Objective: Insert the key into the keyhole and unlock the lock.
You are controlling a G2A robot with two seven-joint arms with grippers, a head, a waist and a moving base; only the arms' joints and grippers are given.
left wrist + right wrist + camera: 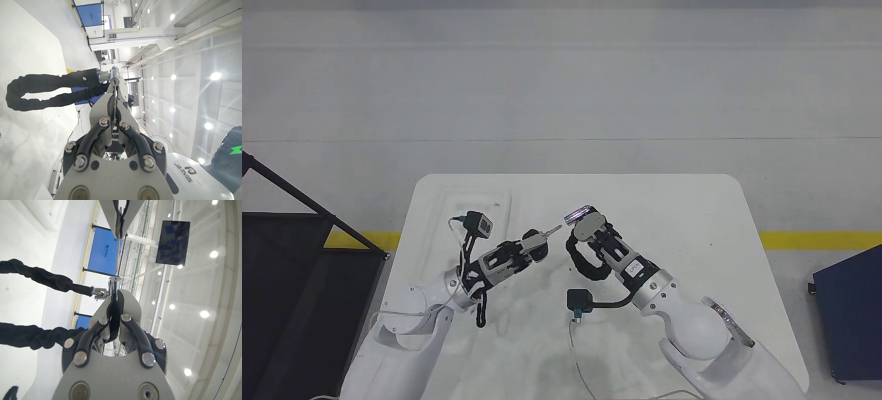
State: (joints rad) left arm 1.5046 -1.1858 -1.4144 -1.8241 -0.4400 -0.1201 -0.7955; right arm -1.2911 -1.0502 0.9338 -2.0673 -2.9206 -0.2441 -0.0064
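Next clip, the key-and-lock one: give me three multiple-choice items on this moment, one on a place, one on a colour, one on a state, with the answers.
1. Where is the tip of the key?
A) just short of the keyhole
B) deep inside it
C) far off to one side of it

2. What colour is the sleeve on the loop of the lock?
A) red
B) black
C) yellow

3. How is the right gripper?
A) open and empty
B) shut on the key
C) shut on the lock

Answers: 1 A, the right wrist view shows a small gap between tip and keyhole. 2 B, the sleeve is black in every view. 3 C, it is closed on the lock's metal body, while the left gripper holds the key.
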